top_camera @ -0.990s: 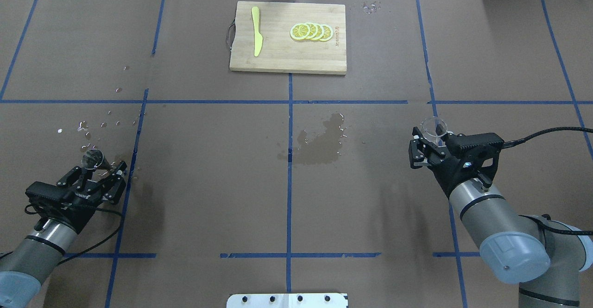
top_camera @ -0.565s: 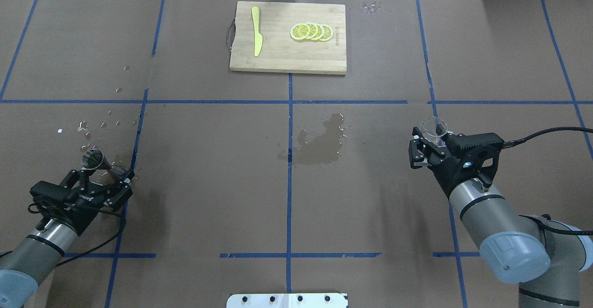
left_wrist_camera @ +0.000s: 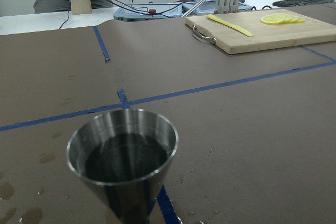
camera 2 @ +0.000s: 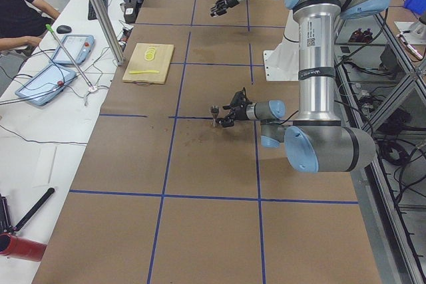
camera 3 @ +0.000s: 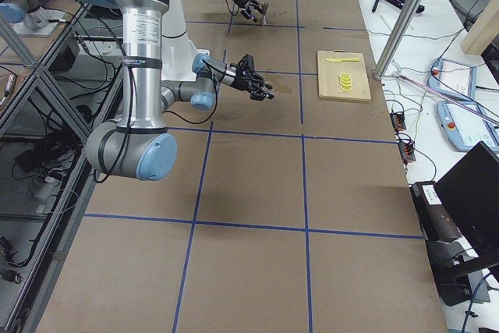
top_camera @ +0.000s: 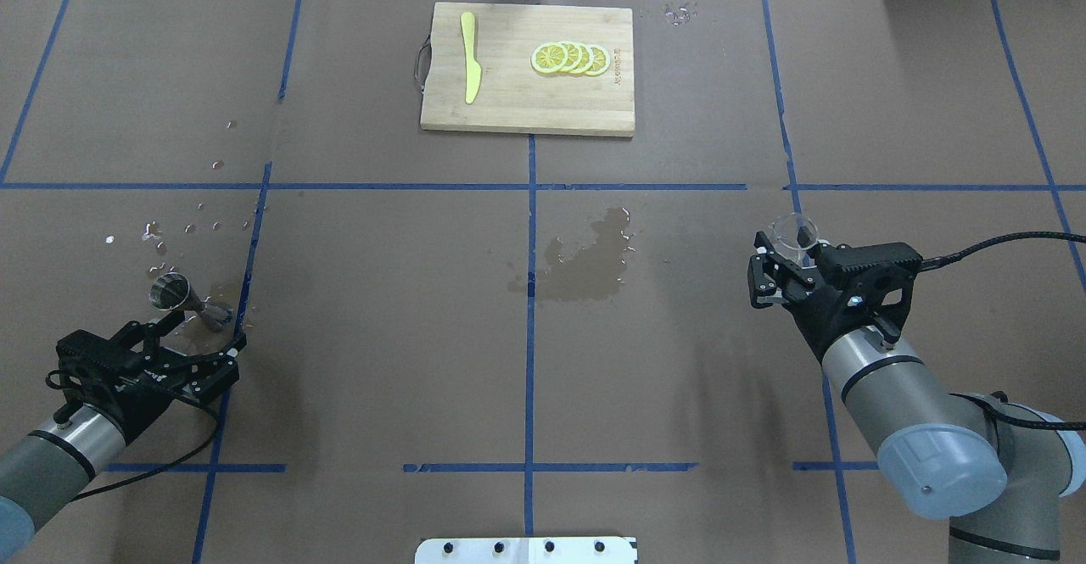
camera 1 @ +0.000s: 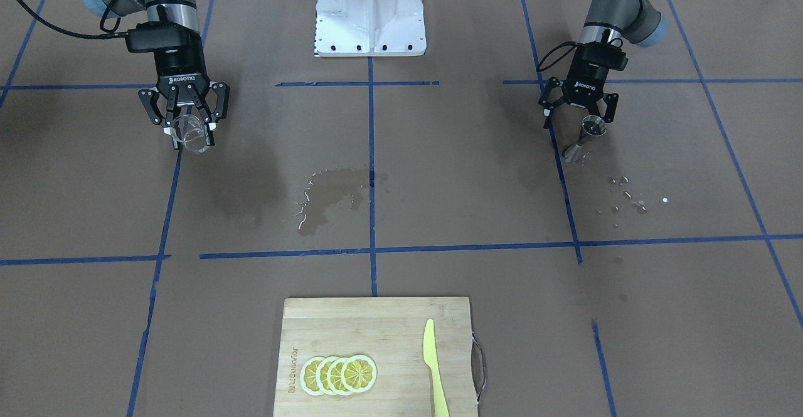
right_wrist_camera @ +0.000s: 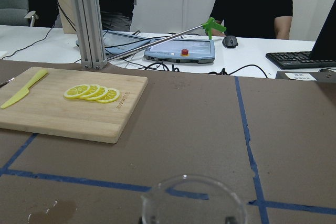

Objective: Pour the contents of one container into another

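Toward the bench's (top_camera: pixel 382 335) left edge, nearer the robot's side than the far side: a small silvery-grey metal jigger (top_camera: pixel 174 293), two smooth cones joined at a narrow waist, upright on its lower cone, touched by nothing. In the left wrist view, a thin polished round rim and a dark, glossy surface inside the upper cup. Just behind it on the robot's side, the left tool (top_camera: pixel 204 329), black fingers spread wide and apart from the metal, low over the brown paper covering. Around the jigger's foot, a damp stain; further out toward the left edge, a scatter of small shiny droplets (top_camera: pixel 182 229). Toward the bench's right edge, the right tool (camera 1: pixel 191 130), fingers pinching the small clear glass tumbler (top_camera: pixel 795 233), short and round, colourless, carried clear of the surface with its shadow thrown off to one side. Near the bench's middle, an irregular dark wet patch (top_camera: pixel 585 263) with glinting beads along its border. At the middle of the far edge, a rectangular pale wooden cutting board (top_camera: pixel 526 97) with a metal loop handle, bearing a flat yellow knife (top_camera: pixel 469 55) and a fanned row of round lemon slices (top_camera: pixel 570 58). Across the matte covering, straight blue tape lines (top_camera: pixel 531 360) in a grid.
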